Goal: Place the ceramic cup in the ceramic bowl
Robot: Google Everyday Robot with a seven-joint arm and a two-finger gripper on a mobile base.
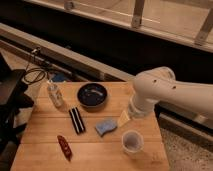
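The ceramic cup [132,141] is a small pale cylinder. It stands upright on the wooden table [45,135] near the front right. The ceramic bowl [92,95] is round, dark and glossy. It sits at the back middle of the table and looks empty. My white arm [155,92] reaches in from the right over the table's right side. My gripper [124,118] shows only as a pale tip under the arm's big joint, between the bowl and the cup and a little above the cup. It holds nothing that I can see.
A slim clear bottle with a white cap [54,94] stands left of the bowl. A black flat bar [76,120], a blue sponge [105,126] and a red object [64,146] lie on the table. Cables [32,75] and a dark chair [10,95] are at the left.
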